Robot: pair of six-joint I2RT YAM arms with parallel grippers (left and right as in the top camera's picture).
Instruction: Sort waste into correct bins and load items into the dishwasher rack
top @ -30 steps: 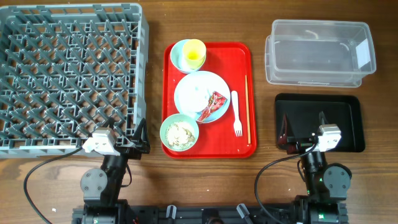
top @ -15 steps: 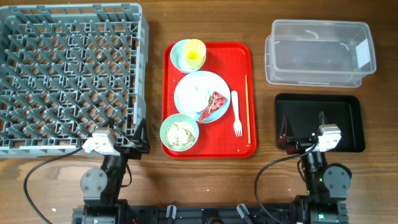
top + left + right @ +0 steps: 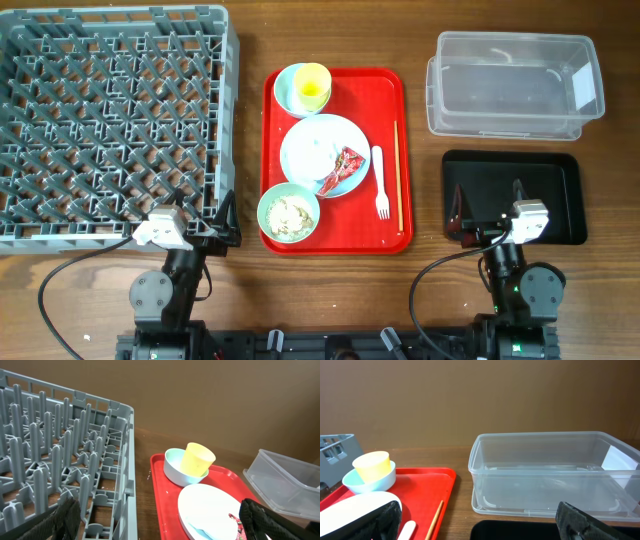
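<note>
From above: red wrapper [image 3: 346, 163] lies on blue plate [image 3: 308, 148], mid red serving tray [image 3: 335, 243]. Likely first step: right gripper [image 3: 488, 205] reaches left, pinches crumple high, clear of fork [image 3: 380, 182]. Both jaws spread wide, empty; left gripper [image 3: 203, 208] by dishwasher rack [image 3: 110, 120] near-right corner, right one over black tray [image 3: 560, 175].
Left wrist: nothing between fingers [image 3: 65, 517]; yellow cup [image 3: 198, 458] far, in bowl.
Right wrist: jaws bare; clear tub [image 3: 550, 470] ahead.

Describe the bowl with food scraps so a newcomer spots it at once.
Start at the red serving tray in the centre. The pale green bowl sits in its near-left corner, seen from the robot, just below the pale blue plate. It alone holds beige rice-like scraps; the other bowl is blue with a yellow cup inside.
</note>
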